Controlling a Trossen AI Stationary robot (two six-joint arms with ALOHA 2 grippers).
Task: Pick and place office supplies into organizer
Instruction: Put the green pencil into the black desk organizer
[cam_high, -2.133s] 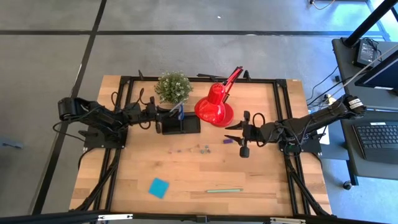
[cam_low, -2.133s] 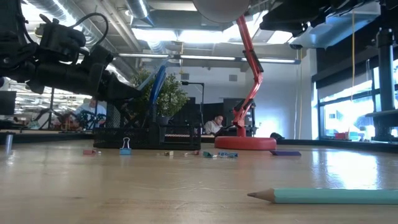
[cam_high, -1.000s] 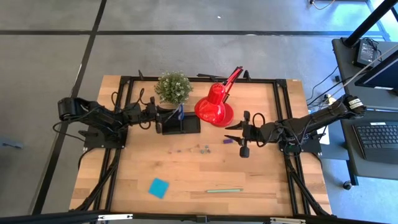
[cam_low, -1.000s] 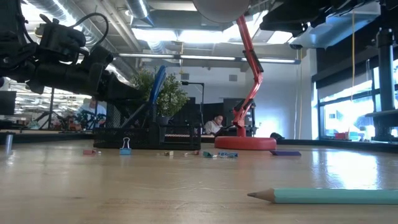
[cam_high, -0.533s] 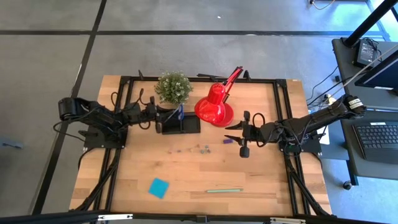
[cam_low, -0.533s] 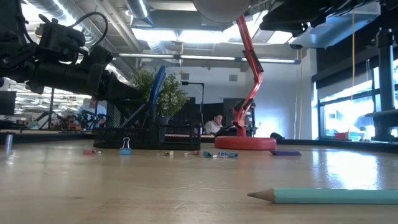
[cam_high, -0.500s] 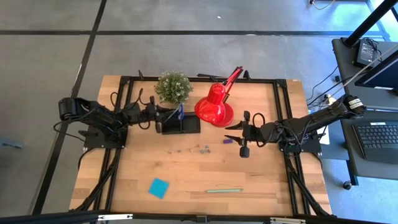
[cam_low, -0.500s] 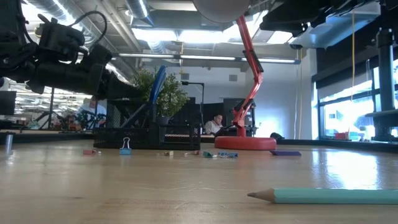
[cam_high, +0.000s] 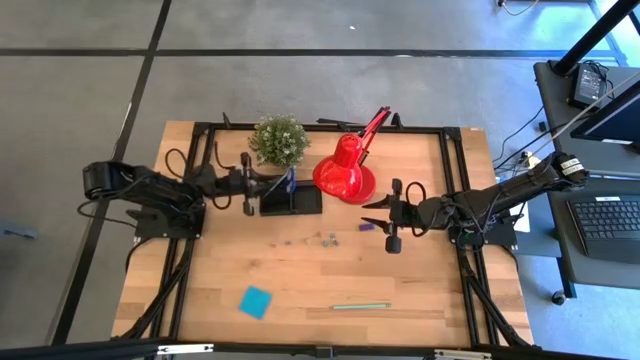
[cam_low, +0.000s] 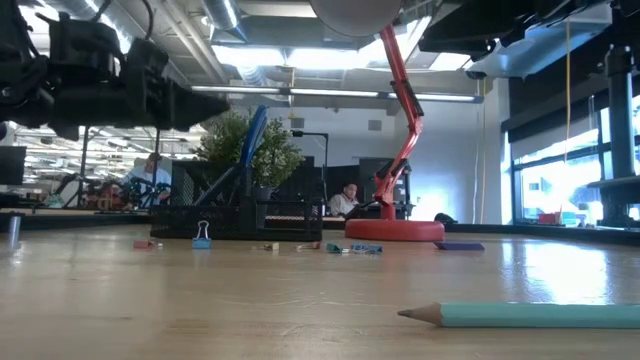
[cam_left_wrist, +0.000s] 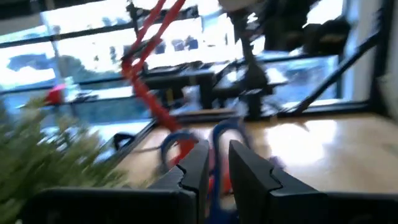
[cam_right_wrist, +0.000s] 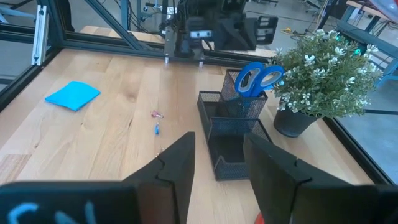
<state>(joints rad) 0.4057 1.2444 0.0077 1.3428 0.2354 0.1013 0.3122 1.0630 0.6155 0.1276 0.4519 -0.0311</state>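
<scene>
Scissors (cam_right_wrist: 259, 78) standing in organizer (cam_high: 291, 201) near table's far edge. Left gripper (cam_high: 247, 185) hovering just beside organizer, jaws slightly parted, empty. Right gripper (cam_high: 392, 215) waiting mid-table, jaws apart, empty. Advice: going for clips (cam_high: 325, 238) next, lowering squarely.

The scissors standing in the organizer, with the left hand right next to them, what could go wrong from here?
1. The scissors stand upright, handles above the organizer; the left hand, empty and close beside it, might snag them or nudge the light tray.
2. The potted plant and red lamp crowd the organizer, leaving little room to manoeuvre.
3. The tiny clips on the table may be hard to pinch and could skid away.
</scene>
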